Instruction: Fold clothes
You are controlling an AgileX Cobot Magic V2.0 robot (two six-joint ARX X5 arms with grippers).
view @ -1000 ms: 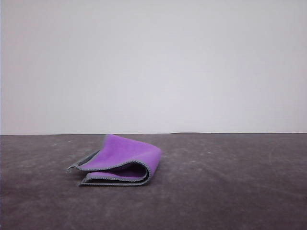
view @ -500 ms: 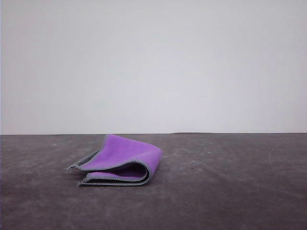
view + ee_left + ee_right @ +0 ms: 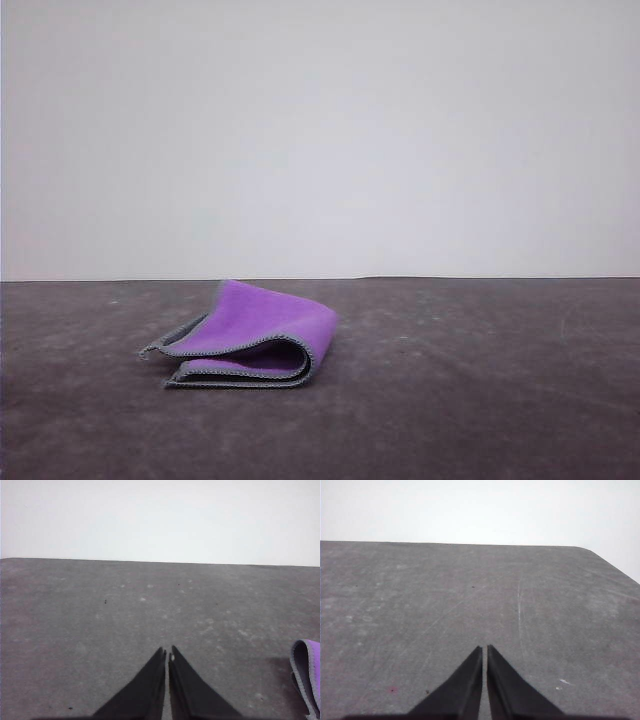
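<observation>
The clothes point(image 3: 250, 335) lie folded on the dark grey table point(image 3: 480, 400), left of centre in the front view. Bright purple faces up, and grey stitched edging curls along the near edge. In the left wrist view my left gripper point(image 3: 167, 652) is shut, black fingertips together with nothing between them, and one corner of the clothes point(image 3: 306, 672) sits off to the side, apart from it. My right gripper point(image 3: 484, 648) is shut too, over bare table.
A plain white wall stands behind the table's far edge point(image 3: 400, 278). In the right wrist view the table has a rounded corner point(image 3: 592, 551) and a faint scratch line point(image 3: 519, 605) on its surface.
</observation>
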